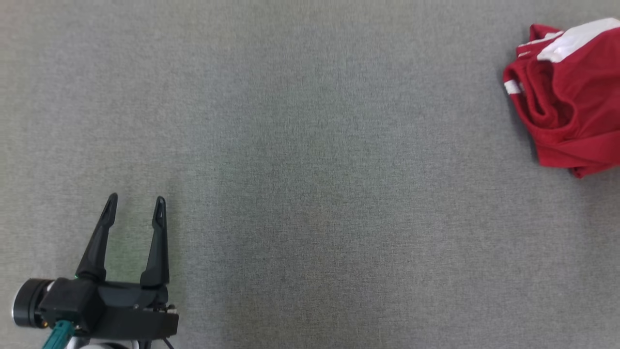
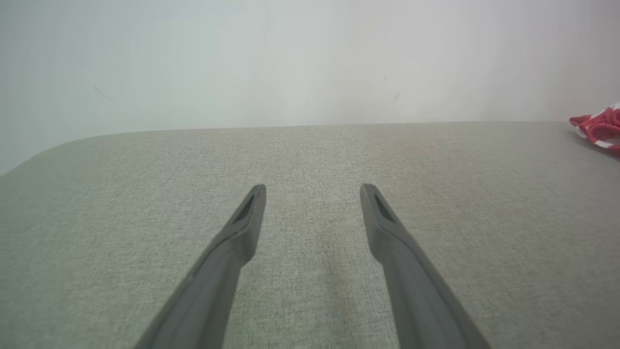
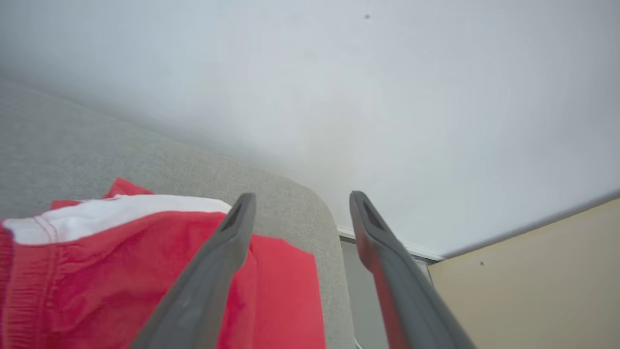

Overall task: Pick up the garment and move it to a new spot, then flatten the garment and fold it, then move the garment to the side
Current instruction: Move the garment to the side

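The garment (image 1: 569,99) is red with white stripes and lies folded in a loose bundle at the table's far right edge in the head view, partly cut off by the frame. It shows small at the right edge of the left wrist view as the garment (image 2: 600,128). My left gripper (image 1: 134,206) rests at the lower left, open and empty, far from the cloth. In its own view the left gripper (image 2: 312,191) has bare table between its fingers. My right gripper (image 3: 300,201) is open just above the garment (image 3: 121,271), with nothing in its jaws.
A grey fabric-covered table (image 1: 310,169) spreads across the head view. Its rounded corner (image 3: 319,228) sits beside the garment in the right wrist view, with a white wall (image 3: 387,97) and tan floor (image 3: 533,281) beyond. The table's far edge (image 2: 290,127) meets the wall.
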Tool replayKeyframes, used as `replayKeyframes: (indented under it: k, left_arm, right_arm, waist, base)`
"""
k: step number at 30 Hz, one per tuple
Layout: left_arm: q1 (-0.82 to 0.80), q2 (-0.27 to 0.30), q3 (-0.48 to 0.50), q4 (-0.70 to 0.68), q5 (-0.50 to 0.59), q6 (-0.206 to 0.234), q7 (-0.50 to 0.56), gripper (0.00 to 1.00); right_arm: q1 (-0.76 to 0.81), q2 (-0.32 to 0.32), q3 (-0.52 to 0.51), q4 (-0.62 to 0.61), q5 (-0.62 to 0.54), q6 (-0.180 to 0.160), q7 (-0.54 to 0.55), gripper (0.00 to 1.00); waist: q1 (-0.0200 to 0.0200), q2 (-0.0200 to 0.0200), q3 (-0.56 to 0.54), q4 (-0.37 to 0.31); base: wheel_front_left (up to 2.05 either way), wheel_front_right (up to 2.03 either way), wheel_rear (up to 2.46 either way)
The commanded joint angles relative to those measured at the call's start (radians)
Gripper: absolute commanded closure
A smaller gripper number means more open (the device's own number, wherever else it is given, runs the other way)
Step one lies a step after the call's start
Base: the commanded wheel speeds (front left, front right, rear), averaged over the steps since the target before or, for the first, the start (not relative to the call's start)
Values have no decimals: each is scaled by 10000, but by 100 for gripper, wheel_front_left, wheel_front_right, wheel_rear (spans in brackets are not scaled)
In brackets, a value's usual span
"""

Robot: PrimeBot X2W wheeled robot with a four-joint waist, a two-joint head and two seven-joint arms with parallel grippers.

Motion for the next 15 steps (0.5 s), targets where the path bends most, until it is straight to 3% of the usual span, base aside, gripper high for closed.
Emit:
replayKeyframes:
  k: [1, 9, 15]
  left_arm:
    - [151, -59, 52, 62, 19, 10, -29, 0]
    - [743, -416, 401, 362, 144, 10, -29, 0]
    - [1357, -629, 729, 572, 365, 10, -29, 0]
  right_arm:
    - [-38, 304, -319, -36, 131, -33, -321, 0]
    - [793, 1329, -571, -310, 419, -33, -2420, 0]
    - [2071, 3121, -1247, -728, 174, -33, -4100, 0]
  waist:
    - [0, 0, -289, 40]
    - [0, 0, -1355, 72]
    - [0, 0, -2286, 35]
  base:
    - [0, 0, 0]
    - [0, 0, 0]
    - [0, 0, 0]
